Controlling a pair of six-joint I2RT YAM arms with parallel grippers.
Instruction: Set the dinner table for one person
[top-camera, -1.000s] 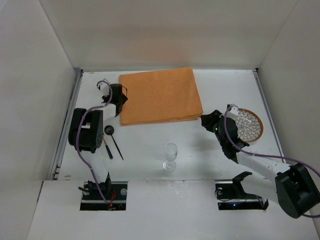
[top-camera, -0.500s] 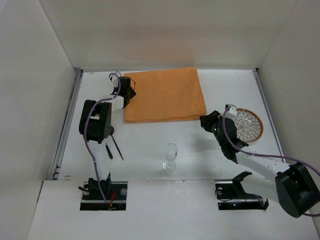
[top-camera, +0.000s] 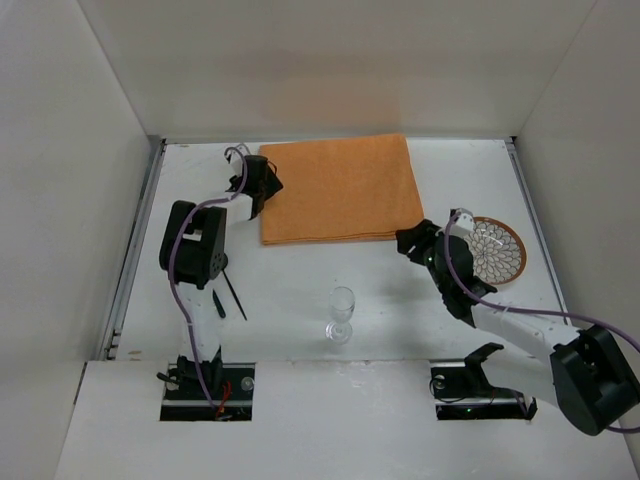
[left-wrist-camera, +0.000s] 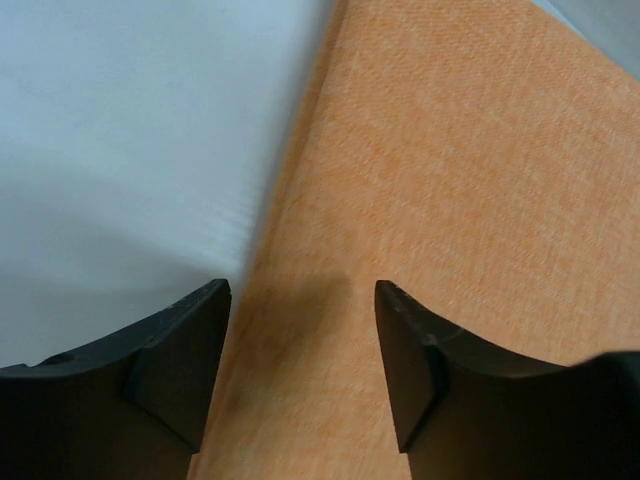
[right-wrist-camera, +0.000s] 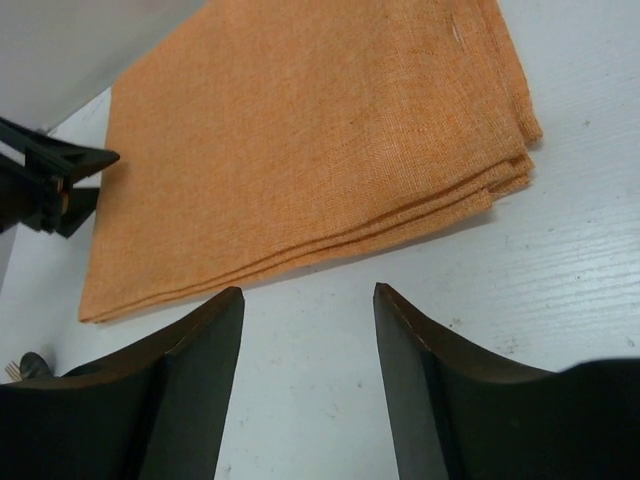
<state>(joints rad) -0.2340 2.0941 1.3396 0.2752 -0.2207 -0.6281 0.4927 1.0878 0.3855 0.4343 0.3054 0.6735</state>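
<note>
**Mat shifted right, both hands spread**

The folded orange woven cloth mat (top-camera: 340, 190) sits further toward my right than a second ago. My left hand (top-camera: 268, 183) came across with it and is now at the mat's left edge. In the left wrist view its fingers (left-wrist-camera: 180, 350) are spread and straddle that edge, pinching nothing.

My right hand (top-camera: 408, 242) barely moved. It is spread too, over bare surface just off the mat's near right corner.

The large matte-white tabletop (top-camera: 300, 290) lies under everything, with the mat at far centre. The clear stemmed wine glass (top-camera: 341, 313) stands upright near front centre. The round brown-rimmed patterned plate (top-camera: 497, 250) lies right of my right arm. The dark cutlery (top-camera: 232, 293) lies left, partly hidden by my left arm.

My read is that the mat is roughly placed, and plate, glass and cutlery are not yet set around it.
</note>
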